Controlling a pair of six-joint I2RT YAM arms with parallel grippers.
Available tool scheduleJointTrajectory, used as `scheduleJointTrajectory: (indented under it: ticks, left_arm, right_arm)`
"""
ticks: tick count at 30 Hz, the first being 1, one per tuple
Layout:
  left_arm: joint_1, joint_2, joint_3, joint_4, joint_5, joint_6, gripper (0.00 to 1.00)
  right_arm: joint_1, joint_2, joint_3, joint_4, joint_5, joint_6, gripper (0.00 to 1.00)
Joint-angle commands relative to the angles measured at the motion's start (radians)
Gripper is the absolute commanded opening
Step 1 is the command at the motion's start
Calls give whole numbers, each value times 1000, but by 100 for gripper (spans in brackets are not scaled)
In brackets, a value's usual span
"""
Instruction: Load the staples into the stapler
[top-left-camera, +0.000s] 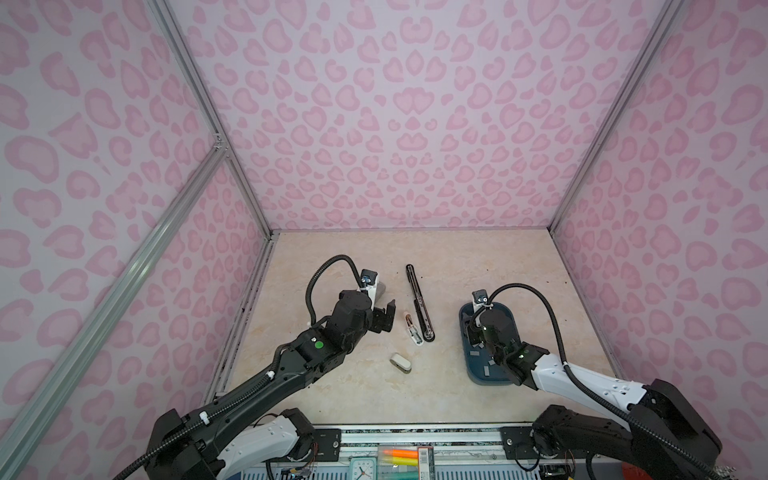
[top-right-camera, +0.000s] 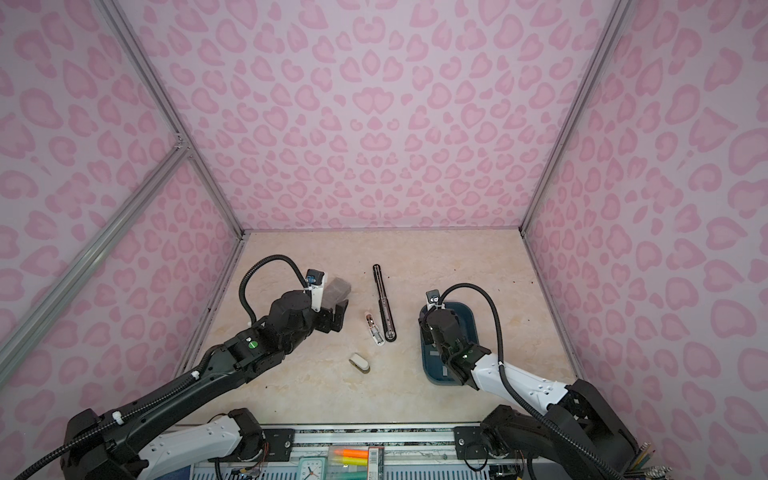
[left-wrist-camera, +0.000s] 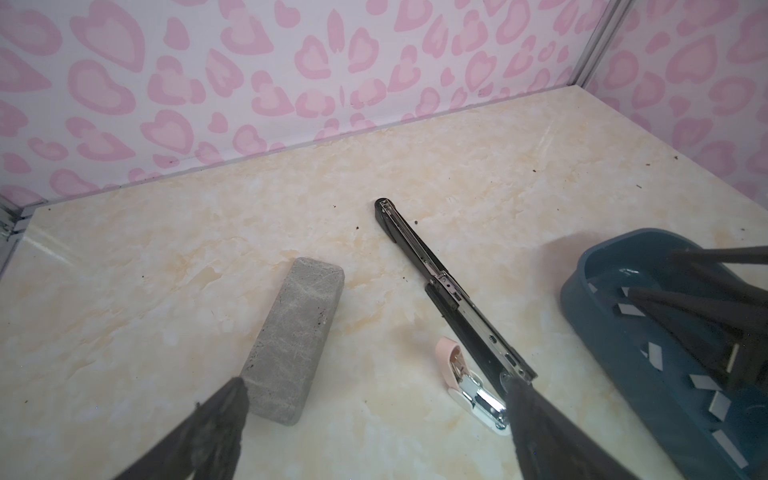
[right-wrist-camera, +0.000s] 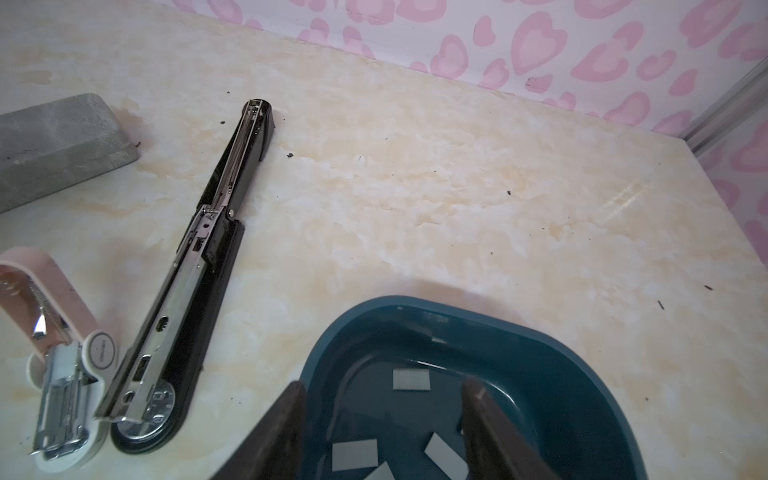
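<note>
The right gripper (right-wrist-camera: 384, 388) stands with jaws apart and empty, above the blue tray (right-wrist-camera: 519, 332), over the staples (right-wrist-camera: 410, 379) lying there. No strip is picked, so loading seems not begun. The black stapler (top-left-camera: 419, 301) lies opened flat at 9 o'clock of the tray; at its 9 o'clock hovers the left gripper (top-left-camera: 385, 316), wide open.

A long black metal stapler (top-left-camera: 419, 303) lies at the centre of the beige marbled tabletop (top-left-camera: 478, 262). A small pink-and-white stapler (top-left-camera: 411, 328) lies just left of its near end, and a small white oblong piece (top-left-camera: 401, 362) lies nearer the front. A grey speckled rectangular block (top-right-camera: 337, 290) lies further left. On the right, a blue oval plastic tray (top-left-camera: 505, 318) holds flat silver-grey staple strips (right-wrist-camera: 410, 379).
</note>
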Motion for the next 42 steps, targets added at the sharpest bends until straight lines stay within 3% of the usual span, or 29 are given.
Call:
scheduleJointTrajectory:
  ticks: [1,5,11,16,18,22,25,30,36,42]
  left_arm:
    - [-71,-8,6,-36,-128,123,98]
    - [-290,-24,-12,10,-257,269,98]
    - [-300,94,20,-24,-470,343,97]
    - [-295,150,27,-20,-543,359,96]
    - [-288,117,20,-35,-470,371,99]
    - [-234,6,-30,-88,-153,388,100]
    - [-197,-57,-71,-114,-38,396,96]
    - [-189,-51,-63,-155,66,404,80]
    - [-188,126,-12,-220,105,422,81]
    - [-187,316,58,-285,217,458,78]
  right_arm:
    - [-6,9,-11,78,-9,22,60]
    - [-8,10,-14,83,-17,22,61]
    - [-6,26,-7,80,-33,18,62]
    - [-6,25,-8,81,-34,18,62]
    - [-5,24,-10,84,-34,18,62]
    - [-7,26,-9,86,-37,16,62]
    - [-6,30,-8,86,-37,14,63]
    - [-6,40,0,81,-40,15,63]
    - [-4,55,11,72,-42,13,63]
    - [0,66,20,66,-40,9,63]
